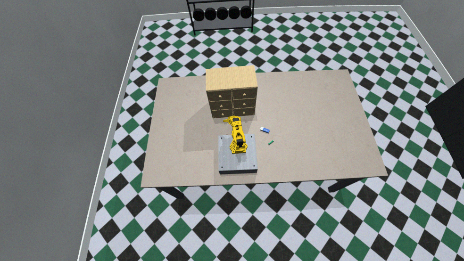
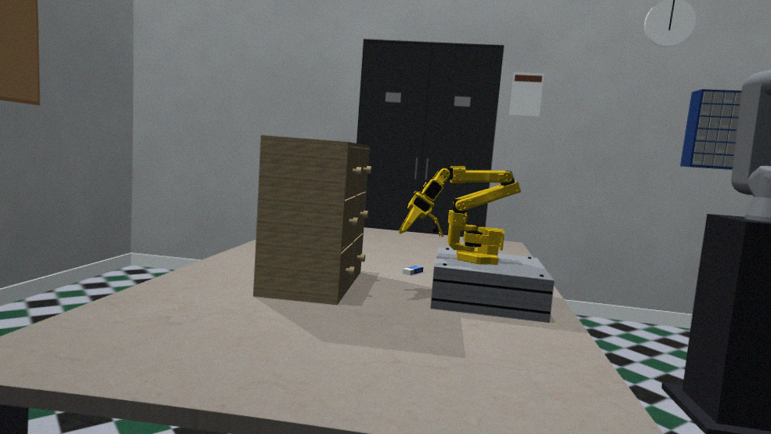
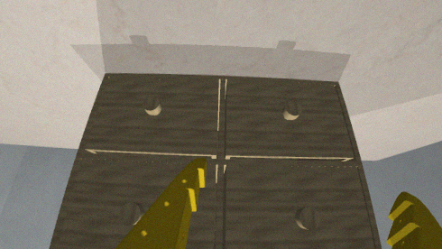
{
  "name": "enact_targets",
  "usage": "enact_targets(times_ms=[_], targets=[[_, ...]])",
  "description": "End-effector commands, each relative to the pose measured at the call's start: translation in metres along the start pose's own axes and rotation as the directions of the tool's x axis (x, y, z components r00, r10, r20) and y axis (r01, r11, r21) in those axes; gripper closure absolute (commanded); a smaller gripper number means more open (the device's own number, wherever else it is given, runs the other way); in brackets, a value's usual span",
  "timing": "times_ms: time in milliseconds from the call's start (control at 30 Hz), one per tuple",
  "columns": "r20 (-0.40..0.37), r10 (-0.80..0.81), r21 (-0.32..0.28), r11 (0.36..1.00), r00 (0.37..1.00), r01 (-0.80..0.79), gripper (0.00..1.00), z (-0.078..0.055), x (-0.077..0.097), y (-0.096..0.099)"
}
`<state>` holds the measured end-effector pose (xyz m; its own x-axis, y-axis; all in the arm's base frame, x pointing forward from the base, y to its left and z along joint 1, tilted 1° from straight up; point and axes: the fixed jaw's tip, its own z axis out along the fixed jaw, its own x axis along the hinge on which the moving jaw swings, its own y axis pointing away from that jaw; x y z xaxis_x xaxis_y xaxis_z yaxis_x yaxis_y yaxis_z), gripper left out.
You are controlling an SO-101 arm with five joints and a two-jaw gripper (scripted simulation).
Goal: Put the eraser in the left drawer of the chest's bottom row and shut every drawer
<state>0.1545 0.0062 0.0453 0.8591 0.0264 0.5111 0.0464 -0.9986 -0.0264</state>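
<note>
Meanwhile, empty half-open jaws face the closed chest (image 2: 302, 215).

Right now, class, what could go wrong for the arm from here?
The half-open gripper hangs before a chest whose drawers are all shut; aiming at a wrong knob is easy. The bottom-left drawer could slide right out. Reaching for the eraser, it might nudge the green piece.

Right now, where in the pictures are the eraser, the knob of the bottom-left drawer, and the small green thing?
eraser (image 1: 264, 129), top view, middle of its blue and white top face.
bottom-left drawer knob (image 1: 222, 114), top view, on the pale knob itself.
small green thing (image 1: 270, 142), top view, middle of its length.
</note>
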Motion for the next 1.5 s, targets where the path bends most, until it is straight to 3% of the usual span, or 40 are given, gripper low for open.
enact_targets(times_ms=[0, 1067, 1467], targets=[[0.025, -0.013, 0.004, 1.000, 1.000, 0.013, 0.50, 0.002, -0.006, -0.001], [0.025, -0.013, 0.004, 1.000, 1.000, 0.013, 0.50, 0.002, -0.006, -0.001], [-0.080, 0.056, 0.087, 0.995, 0.995, -0.049, 0.58, 0.021, 0.004, -0.023]])
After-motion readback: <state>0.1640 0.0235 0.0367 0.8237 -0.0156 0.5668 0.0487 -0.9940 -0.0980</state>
